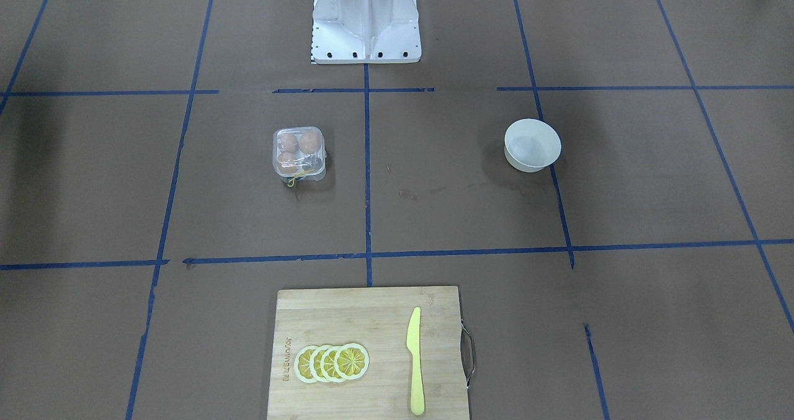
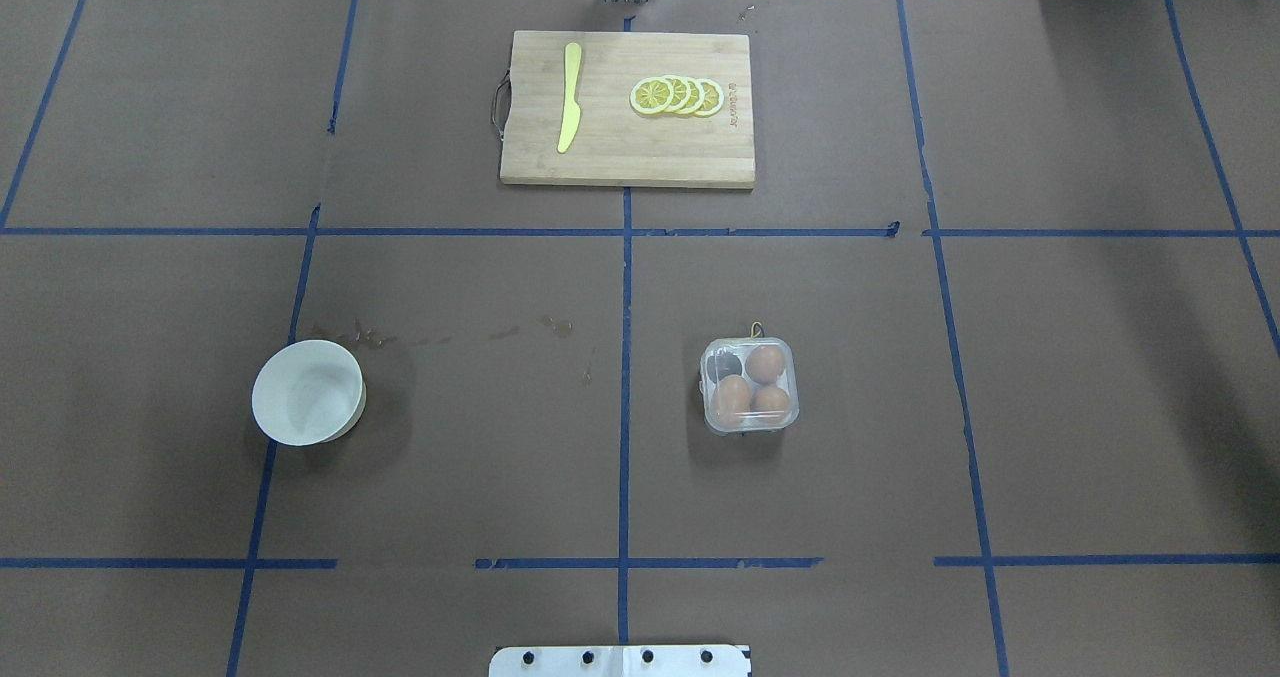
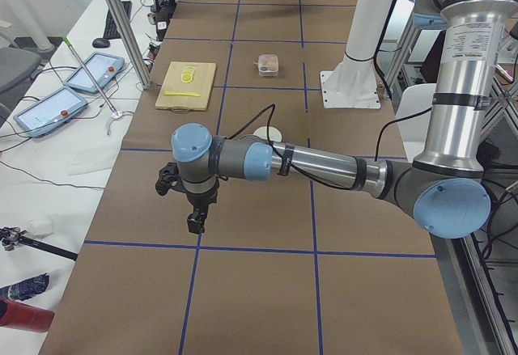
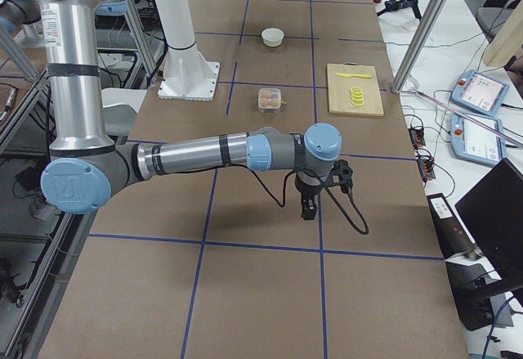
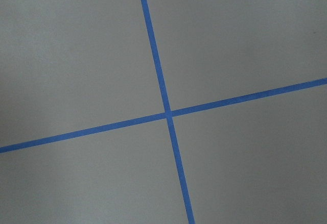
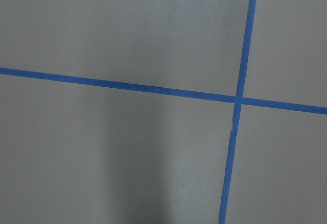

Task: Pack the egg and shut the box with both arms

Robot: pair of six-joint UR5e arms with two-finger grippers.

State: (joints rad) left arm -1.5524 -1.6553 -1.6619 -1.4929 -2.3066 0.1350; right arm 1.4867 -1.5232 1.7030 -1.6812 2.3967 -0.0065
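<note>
Box (image 2: 750, 385) sits on the table just to the robot's right of the centre tape line. Three eggs (image 2: 767, 364) fill its cells; the fourth looks bare. Judgement: eggs light, smooth, brittle, so grip softly across the middle; thin carton flexes, press lid at its edges. Cutting board (image 2: 610, 162) bears a burnt-in mark, unreadable. Left gripper (image 3: 194, 219) and right gripper (image 4: 308, 209) hang well apart from the box; finger state cannot be told
</note>
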